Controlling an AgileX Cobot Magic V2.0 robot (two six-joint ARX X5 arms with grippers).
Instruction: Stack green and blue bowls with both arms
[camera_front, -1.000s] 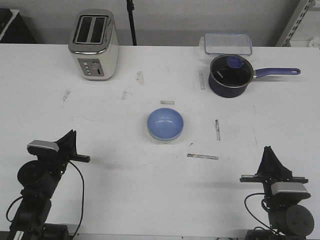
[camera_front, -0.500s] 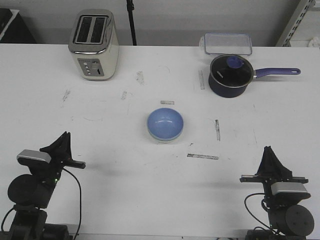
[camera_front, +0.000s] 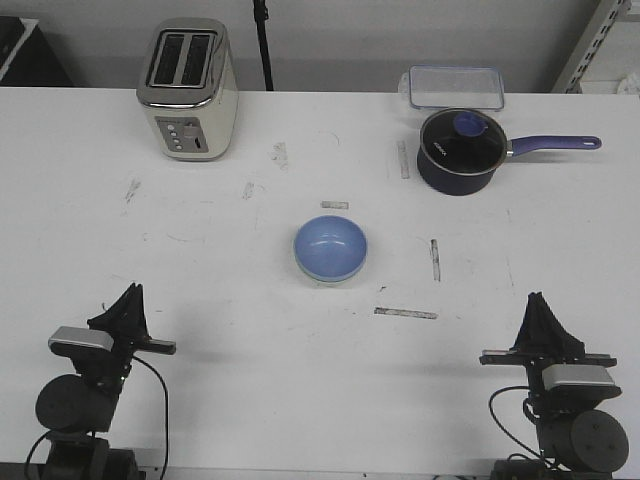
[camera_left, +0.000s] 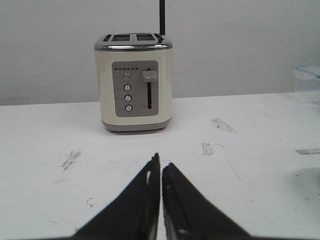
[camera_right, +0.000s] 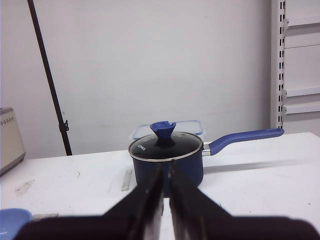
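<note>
The light blue bowl (camera_front: 330, 247) sits upright at the table's middle; its edge also shows in the right wrist view (camera_right: 12, 220). A thin pale rim shows under its near side. No separate mint green bowl is in view. My left gripper (camera_front: 130, 294) is shut and empty, well above the table's near left, well apart from the bowl; in the left wrist view (camera_left: 160, 162) its jaws are together and point at the toaster. My right gripper (camera_front: 537, 301) is shut and empty at the near right; in the right wrist view (camera_right: 166, 167) it points at the saucepan.
A cream toaster (camera_front: 188, 90) stands at the back left and shows in the left wrist view (camera_left: 134, 82). A dark saucepan with a lid and purple handle (camera_front: 459, 150) stands at the back right, also in the right wrist view (camera_right: 166, 157). A clear lidded box (camera_front: 452, 87) lies behind it.
My left arm has drawn back toward the table's near edge and is still moving, its gripper shut throughout. The right arm and the blue bowl have not moved.
</note>
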